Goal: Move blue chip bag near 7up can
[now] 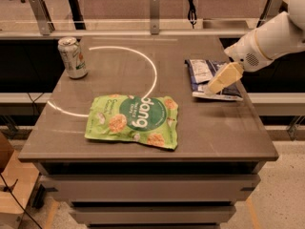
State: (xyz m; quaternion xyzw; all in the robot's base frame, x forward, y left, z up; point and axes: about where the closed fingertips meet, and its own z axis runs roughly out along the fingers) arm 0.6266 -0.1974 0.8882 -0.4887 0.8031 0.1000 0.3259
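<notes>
We are holding our gripper (212, 88) over the near right part of the blue chip bag (200, 71), which is lying flat at the right edge of the table (214, 128), long axis running near to far. Whether the pincer is wide or narrow, we cannot tell, but it is not yet gripping. The arm is angling in from the far right, wrist tilting down and leftward, and the 7up can (73, 57) is standing well apart at the far left corner, so we are expecting a long leftward carry passing beyond the green dang bag (133, 120).
</notes>
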